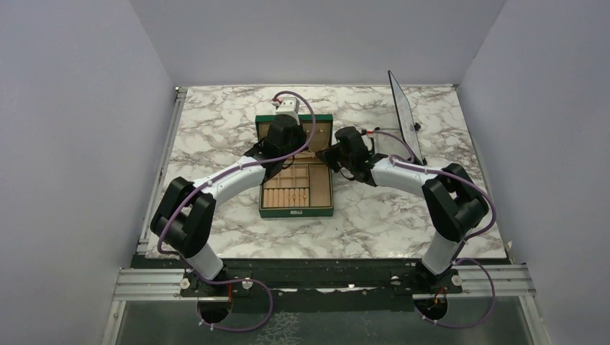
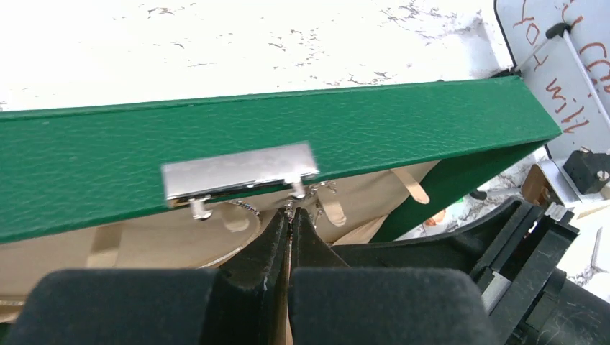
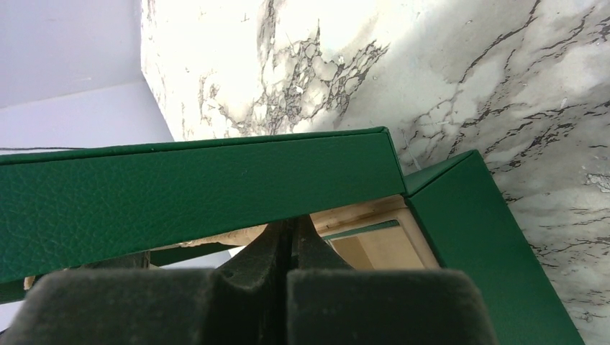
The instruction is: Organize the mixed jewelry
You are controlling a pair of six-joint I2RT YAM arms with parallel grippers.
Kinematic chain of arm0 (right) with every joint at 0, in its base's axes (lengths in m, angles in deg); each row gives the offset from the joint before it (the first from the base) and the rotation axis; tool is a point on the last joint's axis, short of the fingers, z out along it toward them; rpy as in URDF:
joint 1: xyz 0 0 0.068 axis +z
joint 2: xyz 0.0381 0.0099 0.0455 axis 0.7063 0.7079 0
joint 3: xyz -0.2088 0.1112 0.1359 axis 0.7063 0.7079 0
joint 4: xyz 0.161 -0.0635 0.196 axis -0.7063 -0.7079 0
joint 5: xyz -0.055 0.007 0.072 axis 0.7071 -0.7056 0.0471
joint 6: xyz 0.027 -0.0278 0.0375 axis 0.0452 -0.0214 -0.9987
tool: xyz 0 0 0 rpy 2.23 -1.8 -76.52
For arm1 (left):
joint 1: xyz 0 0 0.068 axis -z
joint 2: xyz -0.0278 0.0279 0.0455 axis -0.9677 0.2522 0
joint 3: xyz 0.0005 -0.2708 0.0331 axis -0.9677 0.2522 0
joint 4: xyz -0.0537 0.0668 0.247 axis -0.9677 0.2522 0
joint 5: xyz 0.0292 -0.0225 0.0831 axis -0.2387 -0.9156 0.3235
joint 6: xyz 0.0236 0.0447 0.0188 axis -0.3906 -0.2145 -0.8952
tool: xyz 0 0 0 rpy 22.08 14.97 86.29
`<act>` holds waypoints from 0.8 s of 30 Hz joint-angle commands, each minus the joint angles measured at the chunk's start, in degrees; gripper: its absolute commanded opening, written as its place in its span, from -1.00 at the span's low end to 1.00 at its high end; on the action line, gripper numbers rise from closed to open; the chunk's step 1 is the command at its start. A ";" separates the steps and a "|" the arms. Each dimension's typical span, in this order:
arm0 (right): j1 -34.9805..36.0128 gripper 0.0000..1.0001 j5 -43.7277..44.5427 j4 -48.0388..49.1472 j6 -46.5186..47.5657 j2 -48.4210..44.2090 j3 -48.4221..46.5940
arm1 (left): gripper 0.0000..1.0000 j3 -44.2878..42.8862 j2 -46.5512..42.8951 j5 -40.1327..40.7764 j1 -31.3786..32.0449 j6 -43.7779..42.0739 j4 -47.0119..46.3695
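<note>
Progress: judged well under way. Green box (image 1: 296, 210) open on the desk (image 1: 374, 215), lid (image 2: 288, 136) propped up, thin silvery chain (image 2: 244, 208) up inside the lid, just ahead and a little to the left of the left jaws.
Step in hand: by the look of it, hanging that chain on the small hooks (image 2: 316, 190) just ahead of the same tips.
Left to do: settling the chain, then lowering the lid. A few small gold rings show on the cushion rolls, but no telling how many are sorted.
Left jaws: pressed together, tips just under the lid's front edge and below the clasp (image 2: 241, 171). Fine links right at the tips, yet impossible to tell whether they are pinched.
Right jaws: closed flat, nothing visible between them, tucked under the lid's corner. Box base beside the right jaws, on their right.
Box skin: pebbled green leatherette, square-edged, matte.
Clasp: bright polished metal plate, rectangular, two small pins beneath.
Lining: pale beige, soft-looking, with flat tan straps (image 2: 410, 183) ahead of the left jaws and off to their right.
Tray: small square compartments and a row of tan cushion rolls (image 1: 284, 195), seen from overhead.
Desk: white marble pattern with grey veins, smooth and glossy.
Chain: fine, limp, prone to snag or slip.
Backdrop: whiteboard (image 1: 403, 118) standing on edge, well beyond the right jaws.
</note>
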State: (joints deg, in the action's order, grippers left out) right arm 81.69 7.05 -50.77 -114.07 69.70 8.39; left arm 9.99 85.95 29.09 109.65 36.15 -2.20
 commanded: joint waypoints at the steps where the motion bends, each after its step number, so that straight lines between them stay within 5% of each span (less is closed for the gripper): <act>1: 0.43 -0.99 -3.26 -3.57 0.46 -0.75 1.71 | -1.00 1.54 -2.19 4.37 -0.16 1.09 -3.08; 7: 0.44 -0.99 -3.37 -3.49 0.41 -0.69 1.80 | -0.98 1.99 -1.63 2.44 -0.16 1.34 -2.16; 24: 0.34 -0.99 -3.70 -3.31 0.33 -0.80 1.89 | 0.06 5.97 -7.19 -1.56 -0.16 2.92 1.41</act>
State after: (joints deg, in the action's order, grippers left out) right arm 81.60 6.74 -50.42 -114.10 69.70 8.61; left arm 14.62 82.78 30.29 109.54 38.20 -1.54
